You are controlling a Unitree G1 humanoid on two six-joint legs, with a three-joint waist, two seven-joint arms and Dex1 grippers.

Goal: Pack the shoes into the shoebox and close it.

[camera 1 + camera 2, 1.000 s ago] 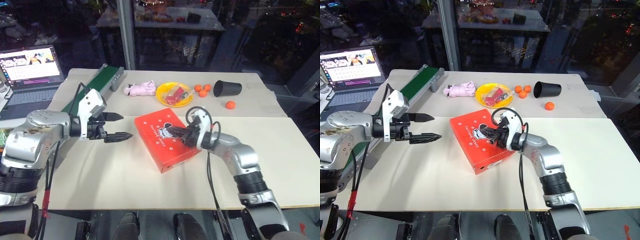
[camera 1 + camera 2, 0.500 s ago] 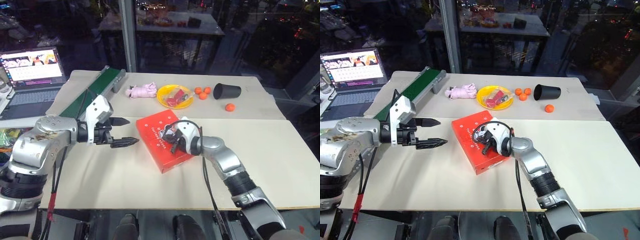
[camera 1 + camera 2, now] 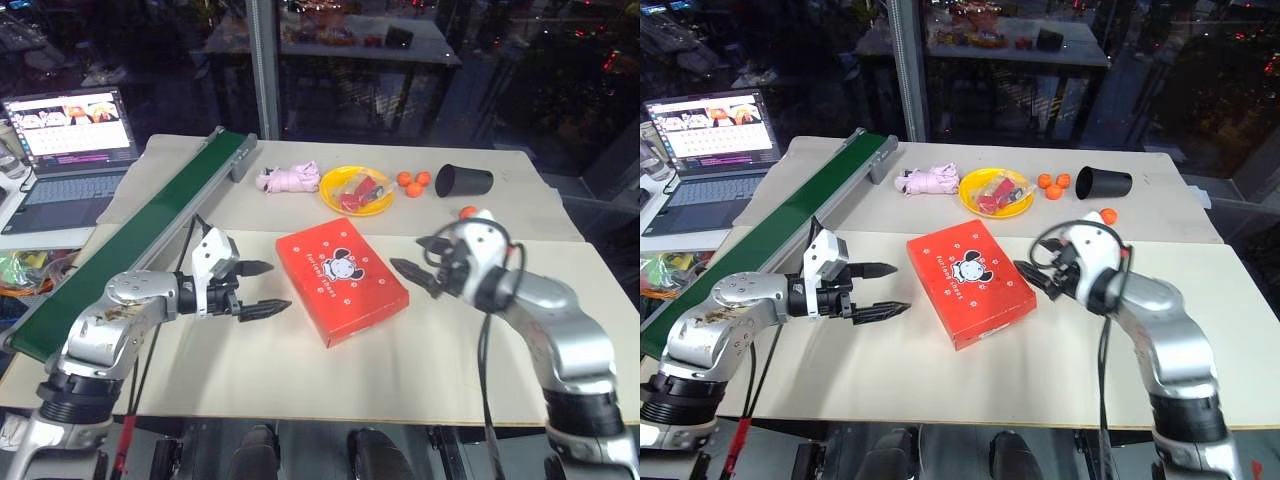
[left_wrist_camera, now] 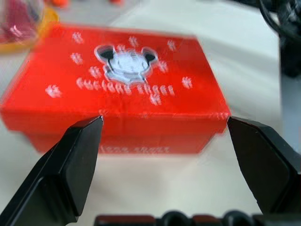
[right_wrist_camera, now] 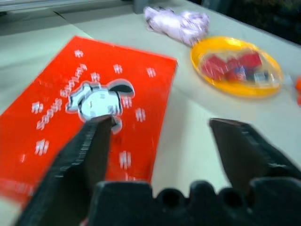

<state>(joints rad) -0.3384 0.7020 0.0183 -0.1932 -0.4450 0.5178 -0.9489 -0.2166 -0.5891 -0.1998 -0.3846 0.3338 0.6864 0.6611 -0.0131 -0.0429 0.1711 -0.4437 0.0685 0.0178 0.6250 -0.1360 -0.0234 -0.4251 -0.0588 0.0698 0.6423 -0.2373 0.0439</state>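
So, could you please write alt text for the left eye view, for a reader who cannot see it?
A closed red shoebox with a white cartoon logo lies on a pale table between two open robot pincers, the left pincer and the right pincer, neither touching it. Behind it are a yellow bowl, a pink plush toy and a black cup.

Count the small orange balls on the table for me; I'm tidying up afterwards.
4. Three orange balls lie touching between the yellow bowl and the black cup; one sits nearer, just behind the right arm. Others could be hidden behind it.
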